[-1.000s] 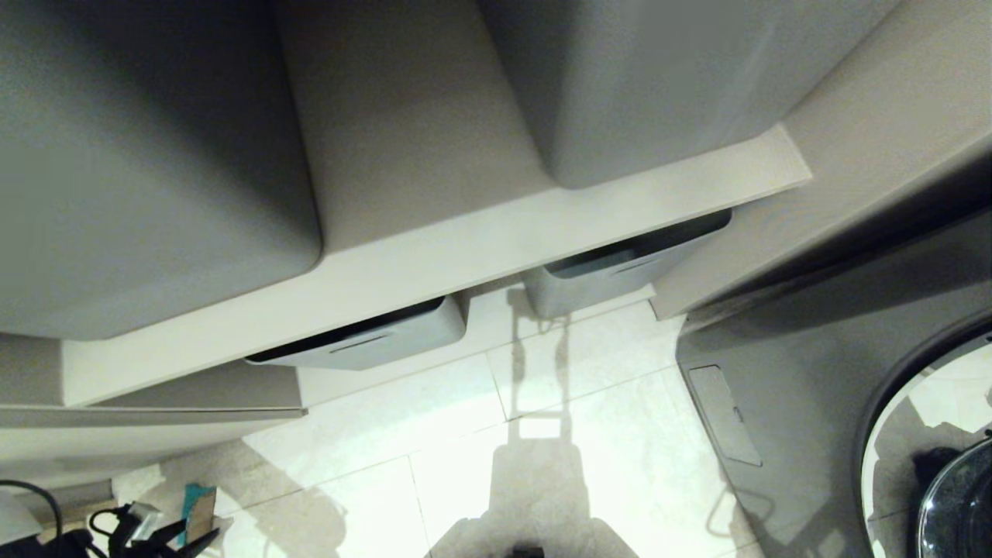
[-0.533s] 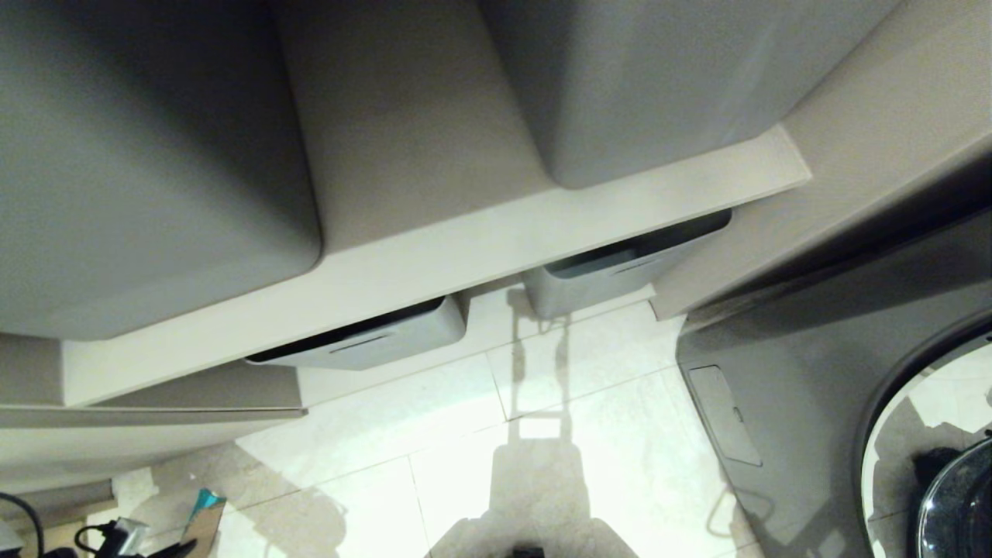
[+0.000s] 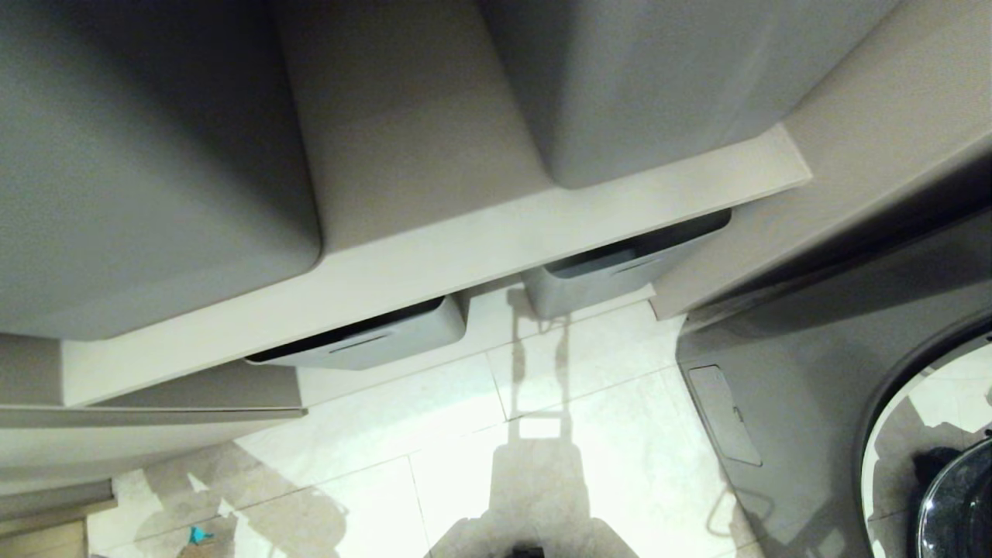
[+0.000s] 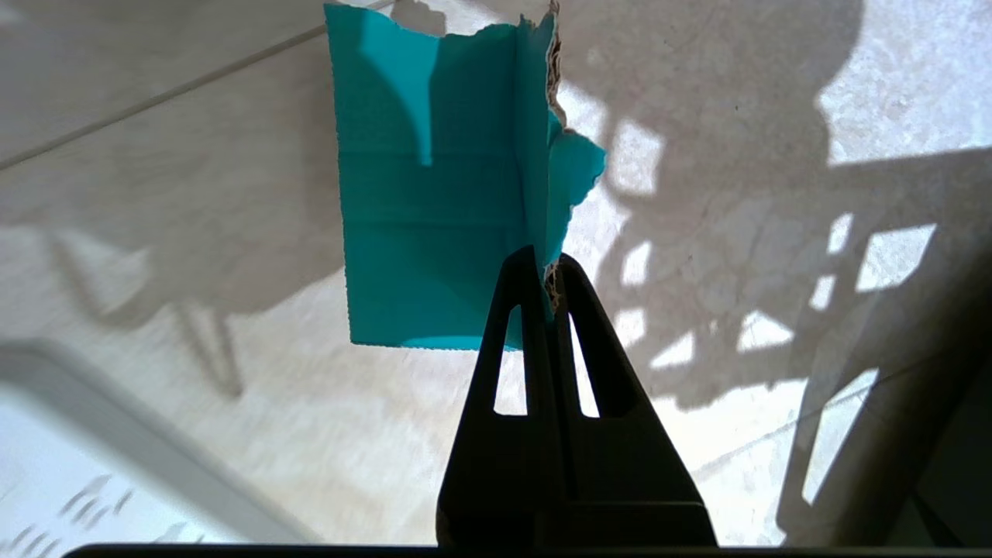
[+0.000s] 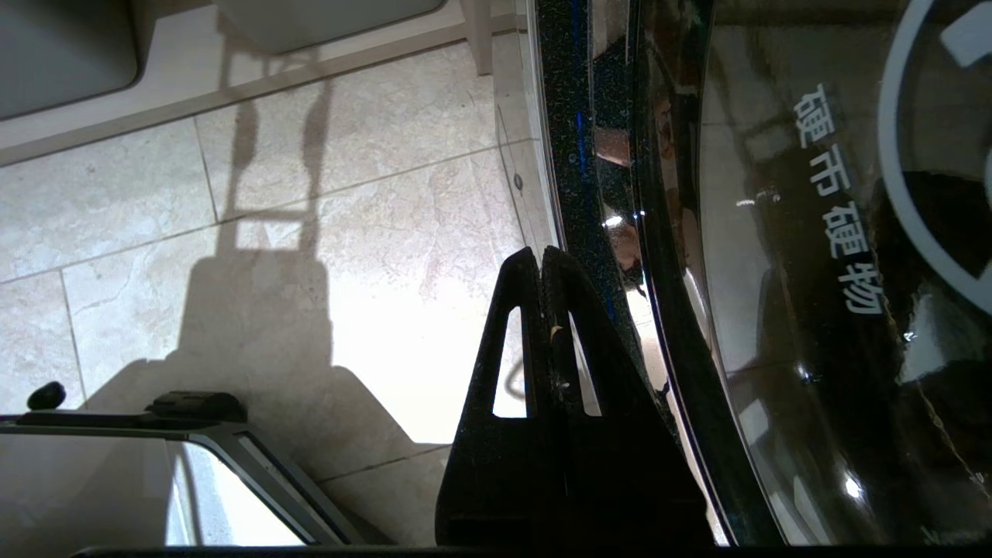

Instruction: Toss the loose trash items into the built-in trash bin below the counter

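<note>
Pinching only a torn edge of the teal cardboard scrap [image 4: 434, 186], the left gripper [image 4: 548, 271] has its jaws fully closed; the piece sticks out beyond the tips over tiled floor [image 4: 736, 256], and could tear free or slip before reaching the bin

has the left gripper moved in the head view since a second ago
Yes. It has dropped out at the bottom left corner, below the fixed shelf edge; only a teal scrap shows.

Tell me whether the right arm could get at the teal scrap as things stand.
Probably not. The right gripper sits shut beside a glossy black curved panel, while the teal scrap is already pinched in the left gripper over the floor tiles.
</note>
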Available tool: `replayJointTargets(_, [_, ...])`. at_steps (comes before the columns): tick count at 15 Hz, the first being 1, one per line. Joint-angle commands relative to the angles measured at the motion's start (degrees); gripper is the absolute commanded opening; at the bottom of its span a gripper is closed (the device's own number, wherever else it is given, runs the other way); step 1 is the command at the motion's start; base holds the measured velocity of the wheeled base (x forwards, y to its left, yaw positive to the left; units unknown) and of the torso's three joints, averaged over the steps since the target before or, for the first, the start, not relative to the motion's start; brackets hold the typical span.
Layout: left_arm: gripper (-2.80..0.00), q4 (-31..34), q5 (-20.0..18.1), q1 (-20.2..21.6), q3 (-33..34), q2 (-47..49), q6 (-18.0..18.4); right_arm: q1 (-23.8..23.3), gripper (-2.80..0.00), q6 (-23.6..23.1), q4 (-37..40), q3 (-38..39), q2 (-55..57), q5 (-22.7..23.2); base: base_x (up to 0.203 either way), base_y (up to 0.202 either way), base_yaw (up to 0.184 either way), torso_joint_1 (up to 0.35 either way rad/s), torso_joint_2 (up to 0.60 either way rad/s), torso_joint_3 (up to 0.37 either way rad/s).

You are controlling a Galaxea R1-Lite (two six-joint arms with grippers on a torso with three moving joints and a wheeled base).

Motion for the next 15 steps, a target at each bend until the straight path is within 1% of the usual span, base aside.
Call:
replayJointTargets(1, [-2.80, -0.5, -0.6, 3.1, 6.2, -5.6, 3.7, 0.0, -2.80, 0.0, 0.0, 0.0, -0.1, 0.0, 0.000, 0.000, 0.000, 0.000, 0.00, 0.000])
replayJointTargets(3, [-2.80, -0.5, -0.7, 3.2, 10.0, -8.5, 4.2, 0.0, -2.80, 0.0, 0.0, 0.0, -0.1, 0.0, 0.000, 0.000, 0.000, 0.000, 0.00, 0.000])
replayJointTargets(4, [-2.80, -0.6, -0.8, 3.2, 10.4, -8.9, 4.3, 0.0, -2.80, 0.0, 0.0, 0.0, -0.1, 0.0, 0.000, 0.000, 0.000, 0.000, 0.00, 0.000])
replayJointTargets(7, [-2.80, -1.6, -0.8, 3.7, 9.1, -6.9, 5.7, 0.0, -2.80, 0.0, 0.0, 0.0, -0.1, 0.0, 0.000, 0.000, 0.000, 0.000, 0.00, 0.000])
replayJointTargets(11, [-2.80, -3.0, -0.9, 4.1, 7.8, -5.6, 5.9, 0.0, -2.80, 0.0, 0.0, 0.0, -0.1, 0.0, 0.000, 0.000, 0.000, 0.000, 0.00, 0.000])
replayJointTargets(12, [-2.80, -5.4, -1.0, 4.1, 7.4, -4.3, 5.8, 0.0, -2.80, 0.0, 0.0, 0.0, 0.0, 0.0, 0.000, 0.000, 0.000, 0.000, 0.00, 0.000])
replayJointTargets(14, [-2.80, -14.6, -1.1, 4.2, 7.5, 0.6, 5.6, 0.0, -2.80, 0.0, 0.0, 0.0, -0.1, 0.0, 0.000, 0.000, 0.000, 0.000, 0.00, 0.000])
replayJointTargets(15, [-2.80, -18.1, -1.2, 4.2, 7.6, 3.3, 5.3, 0.1, -2.80, 0.0, 0.0, 0.0, -0.1, 0.0, 0.000, 0.000, 0.000, 0.000, 0.00, 0.000])
